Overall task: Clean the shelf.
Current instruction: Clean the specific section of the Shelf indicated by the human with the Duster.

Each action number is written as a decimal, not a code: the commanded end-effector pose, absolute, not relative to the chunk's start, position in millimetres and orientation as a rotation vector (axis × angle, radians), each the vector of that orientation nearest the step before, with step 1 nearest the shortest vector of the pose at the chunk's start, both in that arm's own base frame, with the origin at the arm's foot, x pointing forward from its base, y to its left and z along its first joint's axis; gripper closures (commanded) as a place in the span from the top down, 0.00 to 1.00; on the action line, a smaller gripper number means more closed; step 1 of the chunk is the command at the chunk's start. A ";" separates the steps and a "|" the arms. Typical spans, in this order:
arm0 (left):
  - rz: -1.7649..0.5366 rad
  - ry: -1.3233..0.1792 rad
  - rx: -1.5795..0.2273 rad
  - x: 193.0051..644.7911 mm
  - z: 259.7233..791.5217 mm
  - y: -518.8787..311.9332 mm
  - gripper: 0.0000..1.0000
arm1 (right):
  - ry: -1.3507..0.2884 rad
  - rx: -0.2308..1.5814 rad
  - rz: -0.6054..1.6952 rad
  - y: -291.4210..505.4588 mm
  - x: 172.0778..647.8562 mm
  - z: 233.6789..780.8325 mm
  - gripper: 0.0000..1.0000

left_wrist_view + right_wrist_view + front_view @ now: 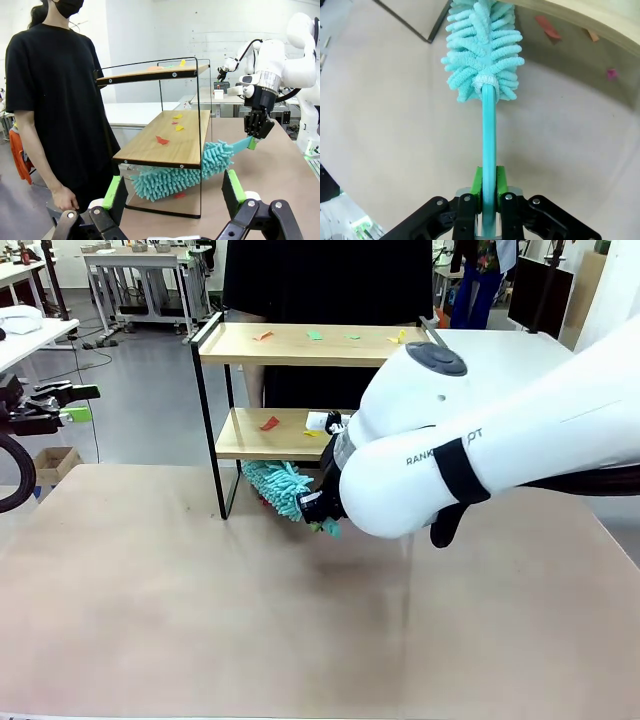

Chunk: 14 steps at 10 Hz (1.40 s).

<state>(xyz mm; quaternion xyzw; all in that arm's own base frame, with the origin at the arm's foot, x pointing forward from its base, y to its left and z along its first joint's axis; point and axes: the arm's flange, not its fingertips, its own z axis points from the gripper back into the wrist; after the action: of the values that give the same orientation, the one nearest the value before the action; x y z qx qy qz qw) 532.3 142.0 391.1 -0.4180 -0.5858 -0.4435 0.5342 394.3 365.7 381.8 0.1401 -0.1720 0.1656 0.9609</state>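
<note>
**Inspector:** Position of the shelf (pixel 300 345)?

**Assistant:** It stands upright on the far middle of the counter (pixel 200 620), directly in front of a person (pixel 320 280) in black at the far side. Coloured paper scraps (pixel 263 336) lie on both wooden boards, and a few more lie on the counter beneath the lower board.

**Inspector:** And the tool?

**Assistant:** A teal duster (pixel 278 488). Its fluffy head sits under the lower board, inside the black frame and low over the counter. I cannot tell whether it touches the counter. The handle slants out toward the near right.

**Inspector:** What is holding it?

**Assistant:** The right pincer (pixel 489 187), pressed together on the end of the handle, which is clamped between the green pads. The right arm comes in from the right and reaches across the middle. Its bulky white wrist is bent low over the counter, just near of the shelf.

**Inspector:** The left arm?

**Assistant:** It is well apart, at the left edge of the counter. The left pincer (pixel 172 192) is spread wide, grips nothing and faces the shelf's end.

**Inspector:** The person's hands?

**Assistant:** One hand (pixel 65 197) hangs at the person's side, clear of the shelf.
</note>
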 end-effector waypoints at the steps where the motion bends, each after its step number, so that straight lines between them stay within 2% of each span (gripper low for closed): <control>1: -1.070 -1.402 -0.990 531.4 393.7 141.6 1.00 | -0.354 0.294 0.354 360.3 388.7 387.5 0.13; 4: -1.070 -1.402 -0.990 531.4 393.7 141.6 1.00 | -0.345 0.283 0.336 366.0 394.1 380.4 0.13; 5: -1.070 -1.402 -0.990 531.4 393.7 141.6 1.00 | -0.384 0.228 0.245 380.4 391.6 384.5 0.13; 14: -1.070 -1.402 -0.990 531.4 393.7 141.6 1.00 | -0.423 0.241 0.077 471.6 415.8 377.4 0.13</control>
<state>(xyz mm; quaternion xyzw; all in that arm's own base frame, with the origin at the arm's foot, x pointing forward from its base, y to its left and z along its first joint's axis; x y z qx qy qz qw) 532.4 141.9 391.2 -0.4180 -0.5858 -0.4436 0.5342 412.0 446.2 379.5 0.1269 -0.1953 0.0590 0.9707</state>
